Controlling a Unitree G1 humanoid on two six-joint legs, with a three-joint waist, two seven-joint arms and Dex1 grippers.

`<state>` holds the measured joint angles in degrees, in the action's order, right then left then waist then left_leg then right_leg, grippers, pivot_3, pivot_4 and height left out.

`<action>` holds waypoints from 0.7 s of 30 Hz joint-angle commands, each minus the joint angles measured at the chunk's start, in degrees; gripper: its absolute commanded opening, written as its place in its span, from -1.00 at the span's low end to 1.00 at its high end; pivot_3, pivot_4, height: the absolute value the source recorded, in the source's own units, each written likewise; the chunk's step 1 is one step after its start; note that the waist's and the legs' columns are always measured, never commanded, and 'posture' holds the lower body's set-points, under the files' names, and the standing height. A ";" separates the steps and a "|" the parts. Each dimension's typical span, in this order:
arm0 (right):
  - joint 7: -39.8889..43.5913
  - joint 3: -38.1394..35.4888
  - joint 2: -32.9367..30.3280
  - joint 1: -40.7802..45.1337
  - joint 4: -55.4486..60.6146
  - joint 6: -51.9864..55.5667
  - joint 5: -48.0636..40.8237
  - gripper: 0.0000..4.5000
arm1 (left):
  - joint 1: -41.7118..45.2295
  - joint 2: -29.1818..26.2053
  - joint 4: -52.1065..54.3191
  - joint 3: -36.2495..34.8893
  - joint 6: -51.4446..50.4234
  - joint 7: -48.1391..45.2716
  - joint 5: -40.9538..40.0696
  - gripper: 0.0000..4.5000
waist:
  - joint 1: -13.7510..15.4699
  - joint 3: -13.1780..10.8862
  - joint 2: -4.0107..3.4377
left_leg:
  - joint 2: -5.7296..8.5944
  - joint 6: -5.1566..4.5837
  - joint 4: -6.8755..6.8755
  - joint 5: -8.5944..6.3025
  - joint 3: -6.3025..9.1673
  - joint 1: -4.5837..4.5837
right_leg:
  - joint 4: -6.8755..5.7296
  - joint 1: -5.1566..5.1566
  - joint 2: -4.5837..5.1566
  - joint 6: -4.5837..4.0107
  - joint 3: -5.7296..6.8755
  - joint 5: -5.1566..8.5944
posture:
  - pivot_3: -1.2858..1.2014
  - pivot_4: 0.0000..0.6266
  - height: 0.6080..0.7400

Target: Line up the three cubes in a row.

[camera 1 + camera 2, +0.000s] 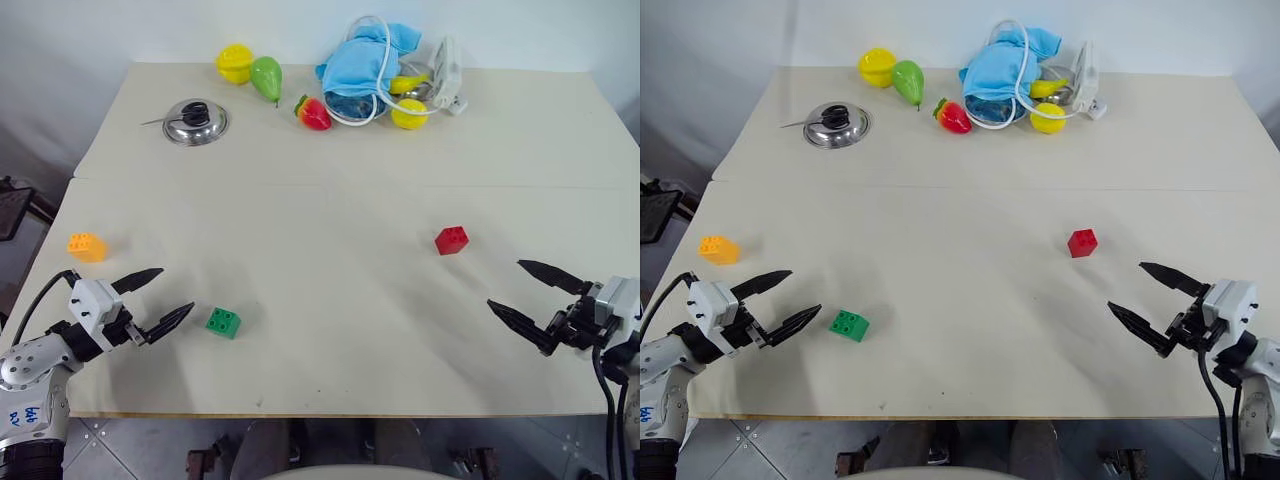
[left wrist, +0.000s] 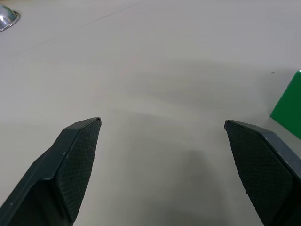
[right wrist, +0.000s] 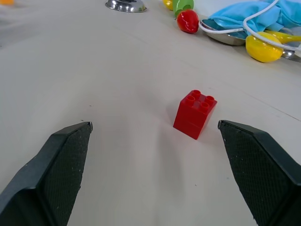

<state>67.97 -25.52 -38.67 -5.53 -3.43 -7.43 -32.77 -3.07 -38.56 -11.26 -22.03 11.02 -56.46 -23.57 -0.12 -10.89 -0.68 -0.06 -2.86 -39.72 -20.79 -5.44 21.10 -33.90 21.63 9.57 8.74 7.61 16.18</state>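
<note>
Just beside the released left gripper (image 1: 160, 297), green cube (image 1: 223, 322), untouched.

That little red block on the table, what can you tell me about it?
The red cube is a small, glossy plastic building block with four round studs on top. It stands upright and whole on the beige table, toward the robot's right side, turned a little askew to the table's edges. Nothing touches it; the open right gripper hangs short of it, and the other two cubes lie far off.
</note>
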 commanded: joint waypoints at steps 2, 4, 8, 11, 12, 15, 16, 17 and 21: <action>-0.43 -0.21 0.05 0.40 1.78 -0.23 -0.67 1.00 | 0.12 0.36 3.28 -1.02 -1.82 0.39 -2.78 0.99 | 0.01 0.00 0.00 | 0.00 0.00 0.00 0.00 0.00 0.00 | 0.00 0.00 0.00 0.00 0.00 0.00 | 0.03 -0.52 1.00; -1.48 -0.68 0.28 0.39 1.86 -0.27 -0.69 1.00 | 0.69 0.60 5.64 -1.02 -4.98 1.01 -4.96 0.99 | 0.06 0.00 0.00 | 0.00 0.00 0.00 0.00 0.01 0.01 | 0.00 0.00 0.00 0.00 0.01 0.00 | 0.03 -0.52 1.00; -4.55 -5.00 -0.88 -1.02 2.08 3.36 -3.47 1.00 | 4.28 -0.77 14.58 1.11 -15.25 0.09 -11.60 0.99 | 0.31 0.00 0.00 | 0.01 -0.01 -0.05 0.01 0.05 0.04 | -0.03 -0.01 0.01 0.00 0.01 0.00 | 0.03 -0.52 1.00; -3.90 -8.97 -2.11 -3.59 -0.59 3.87 -4.08 1.00 | 4.99 -1.91 21.56 5.13 -18.47 -2.36 -11.75 0.99 | 0.64 0.01 -0.02 | 0.05 -0.01 -0.14 0.01 0.09 0.07 | -0.04 -0.05 0.01 0.00 -0.01 0.00 | 0.03 -0.52 1.00; -3.43 -10.23 -2.59 -4.24 -2.45 3.15 -3.70 1.00 | 5.17 -2.26 23.44 6.76 -19.10 -3.33 -11.44 0.99 | 0.60 0.02 -0.03 | 0.07 -0.02 -0.13 0.00 0.08 0.05 | -0.03 -0.05 0.01 0.00 -0.03 0.00 | 0.03 -0.52 1.00; -1.87 -11.85 -4.12 -5.08 -6.08 2.33 -2.75 1.00 | 6.37 -2.28 26.15 9.21 -21.52 -3.53 -11.94 0.99 | 0.29 0.01 -0.03 | 0.10 -0.02 -0.05 0.00 0.02 0.03 | 0.04 -0.07 0.00 0.01 -0.03 0.00 | 0.03 -0.52 1.00; -1.41 -11.52 -4.73 -4.76 -6.73 2.38 -2.28 1.00 | 6.99 -1.98 26.10 9.58 -21.86 -3.44 -12.10 0.99 | 0.18 0.01 -0.03 | 0.08 -0.02 -0.05 0.00 0.01 0.03 | 0.03 -0.07 -0.03 0.01 -0.03 0.00 | 0.03 -0.52 1.00; -0.65 -10.46 -5.73 -3.99 -7.12 2.39 -1.41 1.00 | 7.43 -1.88 25.85 9.99 -22.31 -3.78 -12.32 0.99 | -0.03 0.01 -0.03 | 0.05 -0.02 -0.06 0.01 0.01 0.03 | 0.02 -0.07 -0.05 0.01 -0.03 0.00 | 0.03 -0.52 1.00; -2.65 -3.97 -9.14 2.90 -4.65 9.46 0.51 1.00 | 8.45 -1.24 24.58 11.06 -22.22 -4.61 -11.36 0.99 | -1.27 0.01 -0.08 | -0.07 0.04 -0.08 0.07 -0.15 -0.12 | -0.05 -0.07 -0.11 0.02 -0.13 -0.01 | 0.03 -0.52 1.00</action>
<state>66.85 -31.42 -45.85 -5.10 -11.17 -1.09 -32.60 4.82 -40.17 12.63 -11.17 -11.56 -60.53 -34.54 -1.39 -10.88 -0.76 -0.16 -2.80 -39.85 -20.71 -5.62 20.96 -33.99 21.57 9.46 8.76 7.44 16.16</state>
